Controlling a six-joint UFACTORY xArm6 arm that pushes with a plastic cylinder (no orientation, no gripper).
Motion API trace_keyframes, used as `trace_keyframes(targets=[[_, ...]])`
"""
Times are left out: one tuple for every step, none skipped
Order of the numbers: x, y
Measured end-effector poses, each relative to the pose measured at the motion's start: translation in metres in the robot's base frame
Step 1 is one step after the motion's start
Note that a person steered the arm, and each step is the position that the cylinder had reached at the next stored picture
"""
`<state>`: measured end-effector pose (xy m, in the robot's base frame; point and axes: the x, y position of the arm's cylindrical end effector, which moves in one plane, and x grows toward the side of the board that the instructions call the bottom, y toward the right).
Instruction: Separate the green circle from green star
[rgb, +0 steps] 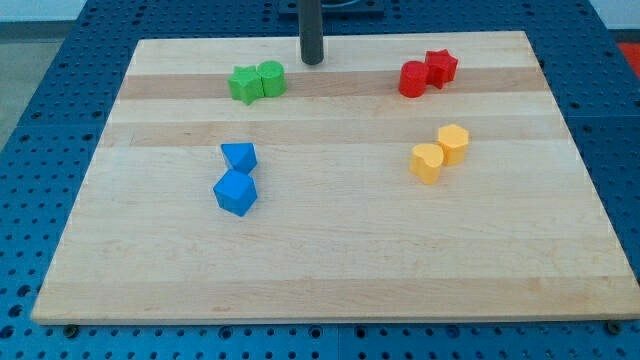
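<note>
While my tip (312, 61) is hovering near the counter's (330, 280) top edge, just right of the touching green circle (271, 78) and green star (244, 85), no hand is showing; a leftward push is risking shoving both together.

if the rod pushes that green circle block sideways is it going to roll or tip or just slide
Probably slide: the green circle looks squat and stands on a flat face on the smooth wooden board. It looks rigid and likely light. It touches the green star, so a leftward push would carry both. My tip sits just to its upper right.
</note>
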<state>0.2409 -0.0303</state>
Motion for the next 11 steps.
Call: trace_keyframes(targets=[[0.000, -0.006], [0.000, -0.026], [0.008, -0.041], [0.019, -0.054], [0.019, -0.073], [0.027, -0.089], [0.028, -0.098], [0.028, -0.106], [0.035, -0.106], [0.049, -0.095], [0.051, -0.081]])
